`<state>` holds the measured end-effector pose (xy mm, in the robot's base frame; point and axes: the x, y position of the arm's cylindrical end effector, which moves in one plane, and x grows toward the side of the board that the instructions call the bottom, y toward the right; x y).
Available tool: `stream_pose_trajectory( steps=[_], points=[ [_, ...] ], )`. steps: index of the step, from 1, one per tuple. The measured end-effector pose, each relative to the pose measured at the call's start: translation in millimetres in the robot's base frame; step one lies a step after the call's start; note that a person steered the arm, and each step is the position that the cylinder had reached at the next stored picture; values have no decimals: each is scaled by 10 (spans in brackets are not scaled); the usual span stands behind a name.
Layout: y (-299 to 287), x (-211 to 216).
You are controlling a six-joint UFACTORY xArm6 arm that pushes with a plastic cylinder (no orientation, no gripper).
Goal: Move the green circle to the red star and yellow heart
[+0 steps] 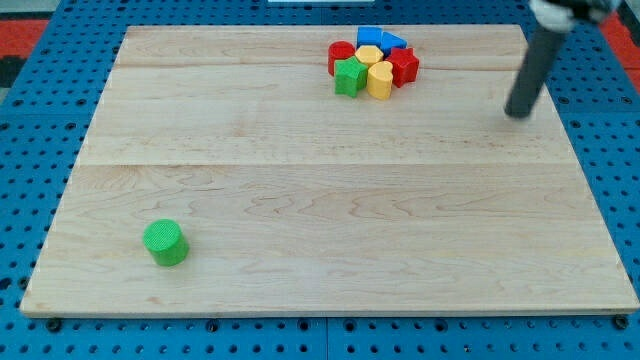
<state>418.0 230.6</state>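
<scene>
The green circle (165,243) sits alone near the view's bottom left of the wooden counter (320,200), well apart from every other block. All the other blocks are packed into one tight cluster near the view's top, a little right of centre. In that cluster the red star (404,65) is on the right side, touching the yellow heart (380,80), which stands at the front of the group. Just left of the heart is a green block (349,76) with an angular outline, its exact shape hard to make out. Behind it lies a red round block (341,55), and a second yellow block (370,54) sits in the middle of the pile. Two blue blocks are at the back: a blue square-looking block (371,38) and a blue pointed one (393,42) beside it.

My tip (518,113) rests over the counter at the view's right, to the right of the cluster and apart from it, very far from the green circle. The rod slants up toward the view's top right corner. This arm carries no jaws, so there is no open or closed state to tell
</scene>
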Motion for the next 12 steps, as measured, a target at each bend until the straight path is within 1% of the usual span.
stream_pose_trajectory(
  steps=[1, 2, 3, 4, 5, 6, 7, 8, 9, 10, 11, 12],
  points=[
    [-717, 959],
    [-1880, 1790],
    [-2869, 1993],
    [-3305, 1559],
    [-3477, 1589],
    [-3778, 1805],
    [-4184, 1659],
    [-3638, 1116],
    [-3261, 607],
    [-3328, 372],
    [-2768, 354],
    [-1976, 315]
  ],
)
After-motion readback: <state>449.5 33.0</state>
